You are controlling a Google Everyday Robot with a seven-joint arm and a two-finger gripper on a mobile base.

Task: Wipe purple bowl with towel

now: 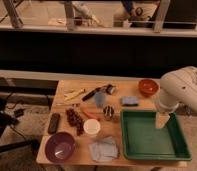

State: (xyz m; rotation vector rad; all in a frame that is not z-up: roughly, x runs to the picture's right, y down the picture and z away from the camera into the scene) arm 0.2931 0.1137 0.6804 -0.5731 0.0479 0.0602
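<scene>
The purple bowl (pixel 60 146) stands upright at the front left corner of the wooden table (pixel 121 82). A crumpled grey-blue towel (pixel 103 148) lies flat on the table just right of the bowl, near the front edge. My white arm (pixel 184 90) comes in from the right. The gripper (pixel 162 121) hangs over the right part of the green tray (pixel 142 152), far from both the bowl and the towel. Nothing shows in it.
A white cup (pixel 91 127), dark red grapes (pixel 74 120) and a black remote (pixel 54 122) sit behind the bowl. A metal can (pixel 108 112), blue sponge (pixel 129 101), orange bowl (pixel 148 87), a brush (pixel 94 92) and yellow utensils (pixel 73 94) lie farther back.
</scene>
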